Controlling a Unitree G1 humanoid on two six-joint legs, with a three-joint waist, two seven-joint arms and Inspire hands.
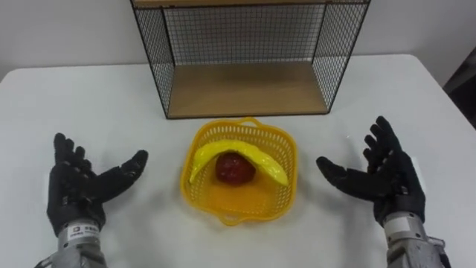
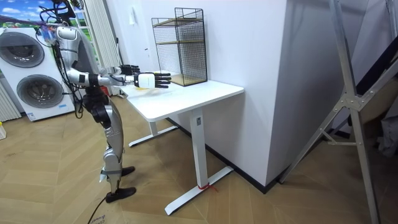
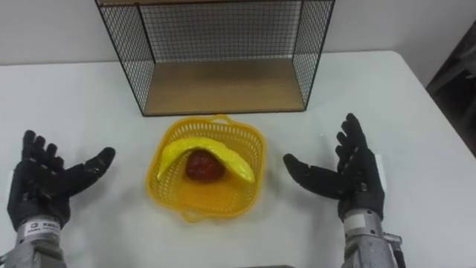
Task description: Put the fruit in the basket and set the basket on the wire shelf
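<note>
**Two open hands flank a loaded basket; lift not yet made**

Lower left of the frame: the left hand [image 1: 82,186] hovers over the white table [image 1: 89,97]. Its palm is turned inward, fingers straight and spread, holding nothing, well apart from the basket.

Centre: the yellow basket [image 1: 195,145] sits on the table. A banana [image 1: 253,156] lies across a red fruit [image 1: 235,169] inside it. The fruit stage appears complete.

Upper centre: the wire shelf [image 1: 245,89] stands just behind the basket, its wooden floor bare and its open front facing the robot.

Lower right: the right hand [image 1: 383,179] mirrors the left, fingers splayed and empty, near the basket but clear of it.

Judged risks:
- The basket's mesh wall looks thin and flexible. An uneven squeeze between two flat palms could buckle it or let it slip.
- The banana rides high. A tilt during the lift could roll it over the rim.
- The shelf's front edge is close ahead. A low carry would likely catch the basket on the base and shove the shelf backward.
</note>
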